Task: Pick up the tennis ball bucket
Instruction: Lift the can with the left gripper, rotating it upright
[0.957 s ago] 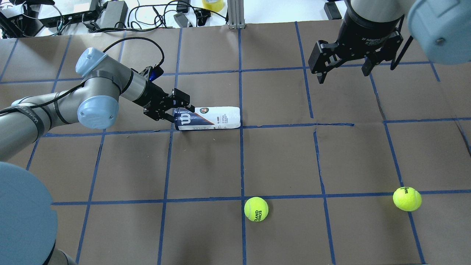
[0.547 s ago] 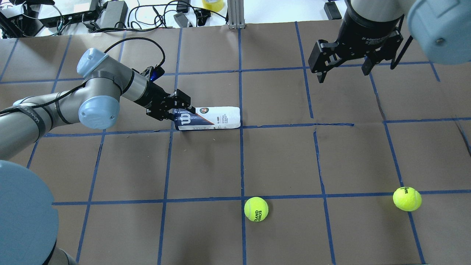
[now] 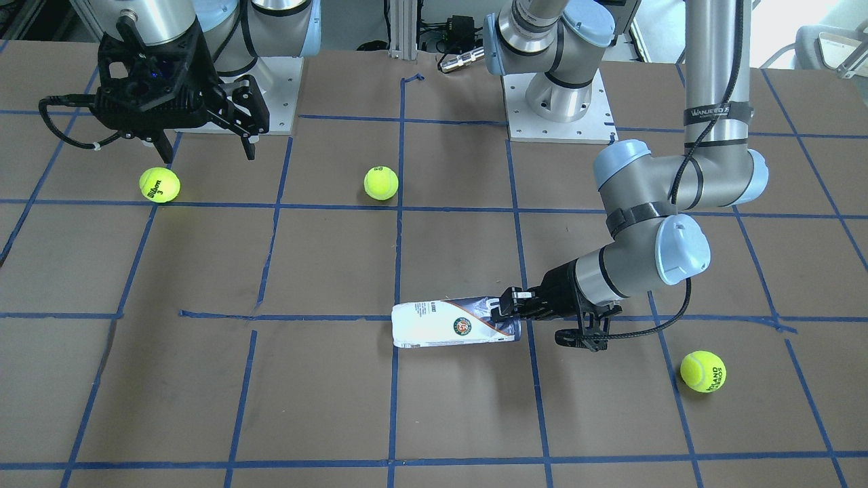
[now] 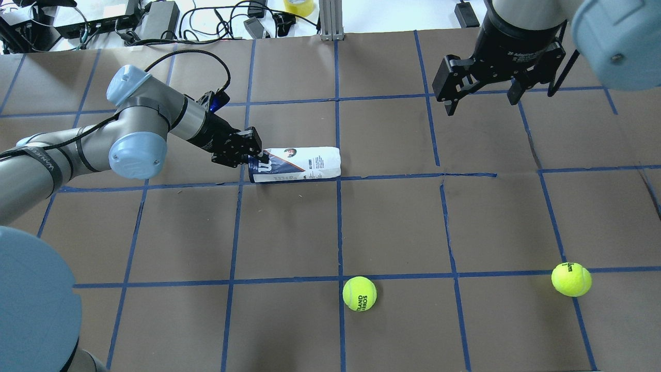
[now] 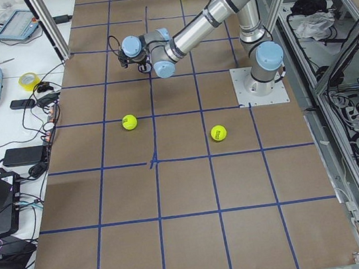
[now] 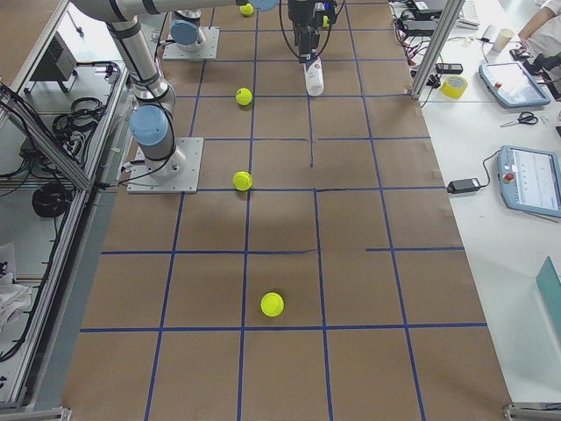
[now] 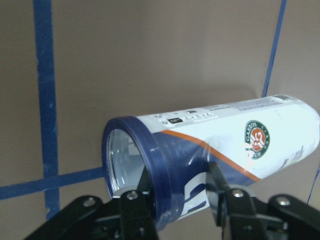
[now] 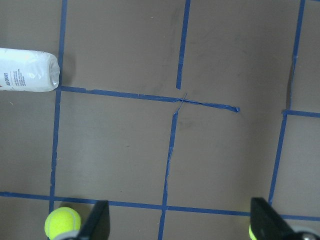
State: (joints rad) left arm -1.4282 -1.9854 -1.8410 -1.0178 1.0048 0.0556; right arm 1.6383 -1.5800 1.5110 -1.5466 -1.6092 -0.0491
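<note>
Tennis ball bucket (image 4: 294,164) is what we find lying on its side in the left half of the table (image 4: 392,227), on the far side from the robot, and it runs left to right just beyond a blue tape line. Its dark blue rim points left and its white end points right, reaching a crossing tape line.

Starting at the left, we see the left tennis ball (image 3: 703,371) alone on the brown paper, out past the left arm's elbow and a little farther from the robot than the tennis ball bucket. Next comes the left gripper (image 4: 256,157), low over the table and clenched on the rim end of the can. In the left wrist view one finger is inside the open mouth and the other outside on the navy band, just behind the rim. We cannot tell whether that end is clear of the paper.

Farther right, on the near side, the middle tennis ball (image 4: 359,293) sits by a tape crossing, well apart from the can. The right tennis ball (image 4: 571,279) rests on the same tape line, near the right edge.

Over the far right of the table we see the right gripper (image 4: 484,106) hanging above the paper. Its jaws are spread wide with nothing between them.
</note>
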